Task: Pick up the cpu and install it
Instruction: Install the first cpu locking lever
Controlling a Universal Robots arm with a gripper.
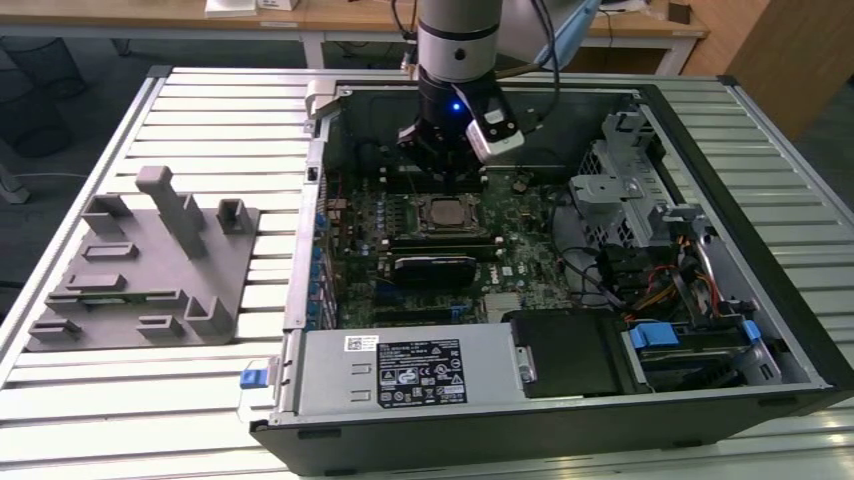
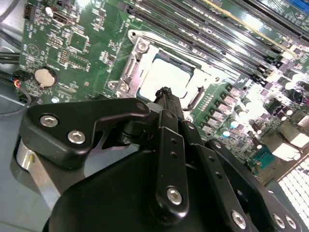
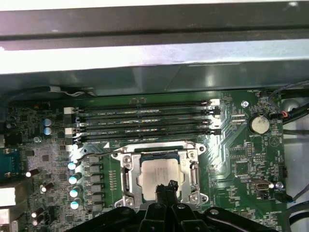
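Closed pincer (image 3: 166, 186) over the cpu (image 3: 154, 171); cpu seated in its socket (image 3: 126, 176).

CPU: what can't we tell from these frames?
1. CPU edge nearest the end effector: covered by it in both wrist views.
2. Whether the end effector touches the CPU: too small and dark in the exterior view; wrist views look along it.
3. Socket frame clamped or not: near side hidden by the end effector, both wrist views.

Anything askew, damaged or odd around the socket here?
Nothing stands out. The cpu lies flat and square inside the socket, with no visible tilt. The end effector is shut and empty over the cpu's edge; whether it touches the cpu cannot be told.
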